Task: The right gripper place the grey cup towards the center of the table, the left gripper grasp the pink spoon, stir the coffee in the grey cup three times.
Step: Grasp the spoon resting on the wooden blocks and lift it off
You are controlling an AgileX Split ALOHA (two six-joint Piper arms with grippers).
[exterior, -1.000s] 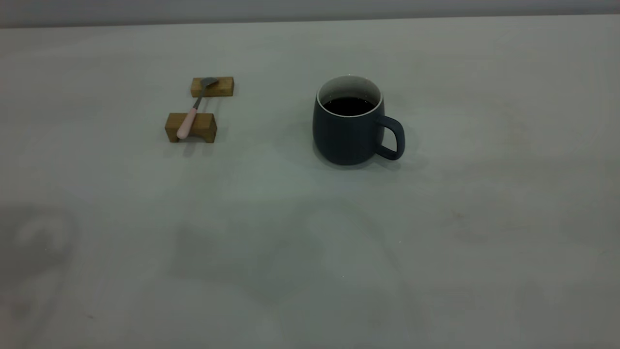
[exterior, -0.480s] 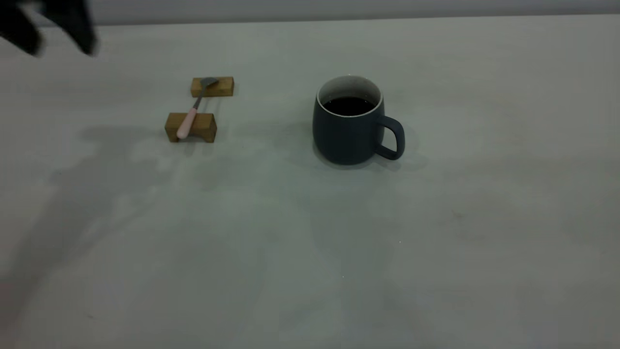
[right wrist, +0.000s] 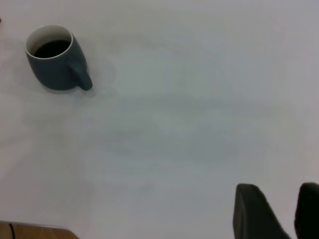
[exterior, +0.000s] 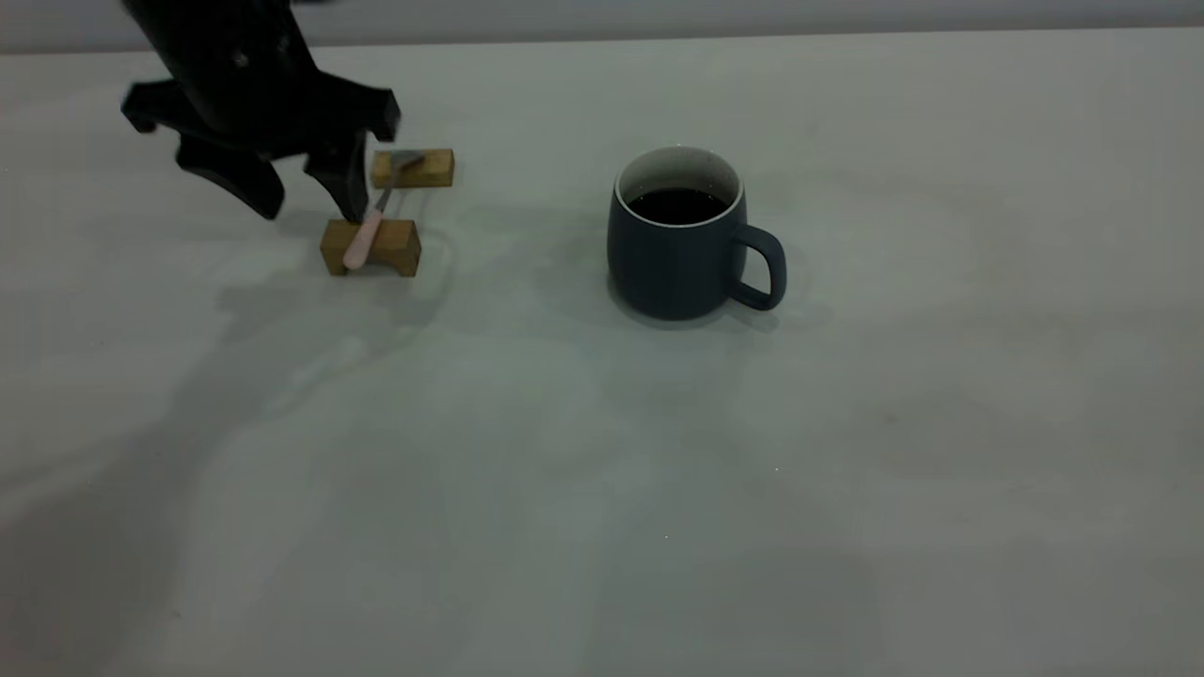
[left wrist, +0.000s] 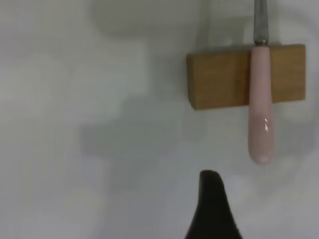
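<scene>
The left gripper (exterior: 310, 202) has swung in fast from the far left edge of the scene; a second ago only its fingertips were in sight, and now it hangs just over the pink spoon (exterior: 362, 240), fingers spread apart and holding nothing. One finger (exterior: 348, 183) sits right beside the spoon's thin neck, the other further out to the side, so from where I stand the spoon is not yet squarely between them. In the left wrist view the pink handle (left wrist: 261, 104) lies across the nearer wooden block (left wrist: 219, 77), off to one side of the dark fingertip (left wrist: 213, 206). The spoon is untouched, bridging the two wooden blocks (exterior: 412, 169), bowl on the farther one. The grey cup (exterior: 679, 244) stands near the middle of the worktop (exterior: 602, 470), well apart from the spoon, handle turned to the right, coffee (exterior: 677, 205) dark and level inside. It looks already placed, so the grasp of the spoon seems to be the step in hand. The right gripper (right wrist: 279, 211) is parked far from the cup with a gap showing between its fingers, out of the outside view.
</scene>
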